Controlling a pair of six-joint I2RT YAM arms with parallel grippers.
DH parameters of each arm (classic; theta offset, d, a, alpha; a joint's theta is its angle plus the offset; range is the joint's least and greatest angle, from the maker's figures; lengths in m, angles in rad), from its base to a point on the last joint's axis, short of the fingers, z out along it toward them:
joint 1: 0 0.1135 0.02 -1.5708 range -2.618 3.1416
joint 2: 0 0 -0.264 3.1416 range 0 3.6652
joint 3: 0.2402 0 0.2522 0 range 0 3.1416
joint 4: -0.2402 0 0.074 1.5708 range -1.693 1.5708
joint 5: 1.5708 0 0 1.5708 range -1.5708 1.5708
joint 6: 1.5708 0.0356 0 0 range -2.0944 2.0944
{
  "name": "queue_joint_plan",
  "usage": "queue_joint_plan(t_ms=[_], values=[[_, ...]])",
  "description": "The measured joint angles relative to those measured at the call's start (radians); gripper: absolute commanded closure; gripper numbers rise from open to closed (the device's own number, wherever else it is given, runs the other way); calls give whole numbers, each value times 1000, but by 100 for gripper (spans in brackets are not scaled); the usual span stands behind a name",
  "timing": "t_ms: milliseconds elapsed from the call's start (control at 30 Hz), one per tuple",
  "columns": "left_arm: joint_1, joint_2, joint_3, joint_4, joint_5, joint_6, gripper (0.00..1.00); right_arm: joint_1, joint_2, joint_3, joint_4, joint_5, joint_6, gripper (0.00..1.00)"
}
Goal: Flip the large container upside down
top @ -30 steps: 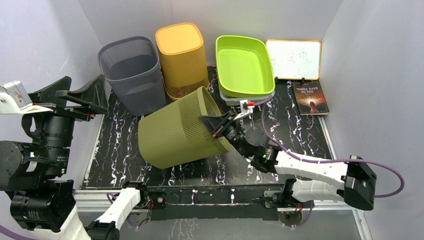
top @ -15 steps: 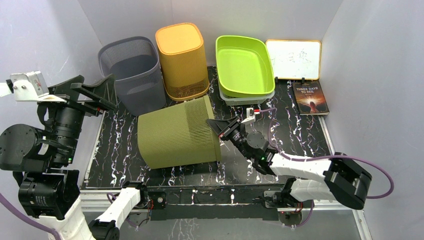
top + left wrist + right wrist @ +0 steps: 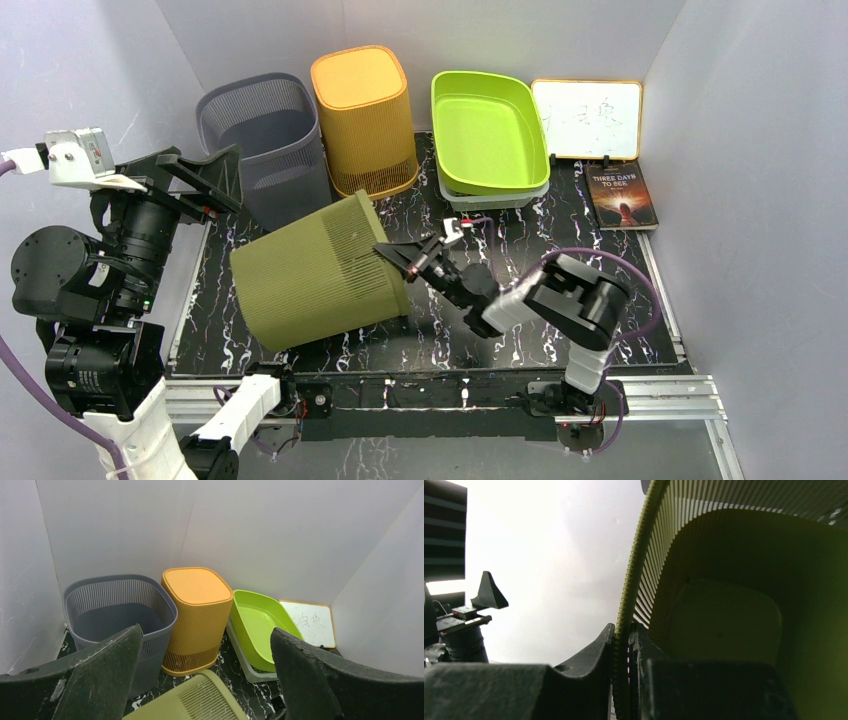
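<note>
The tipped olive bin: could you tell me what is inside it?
The olive bin shows only bare floor and ribbed walls; the right end effector, gripping its rim, hides the nearest part.

Bystanders along the back of the black marbled worktop (image 3: 566, 236), left to right.
Grey slatted basket (image 3: 265, 140), upright; orange ribbed bin (image 3: 362, 115) just beside it, base up; green tub (image 3: 487, 130); whiteboard (image 3: 588, 118); book (image 3: 621, 195) lying flat.

Large container (image 3: 315, 275): olive green, fine ribbing all over. Grey bin (image 3: 268, 140): thin vert. slats. Orange bin (image 3: 365, 120): ribbed, same style. Tub (image 3: 488, 130): lime green, plain. Whiteboard (image 3: 588, 118): white w/ orange frame, faint dark marks. Book (image 3: 622, 195): dark cover, reddish glow, pale lettering. Table (image 3: 560, 215): black marble w/ white veins.
</note>
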Motion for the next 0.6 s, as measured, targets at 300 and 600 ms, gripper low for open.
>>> queue_joint_plan(t_ms=[300, 600], values=[[0, 20, 22, 0, 1, 4, 2, 41, 204, 272, 4, -35, 108, 100], [0, 24, 23, 0, 2, 8, 2, 53, 247, 342, 0, -37, 194, 100]])
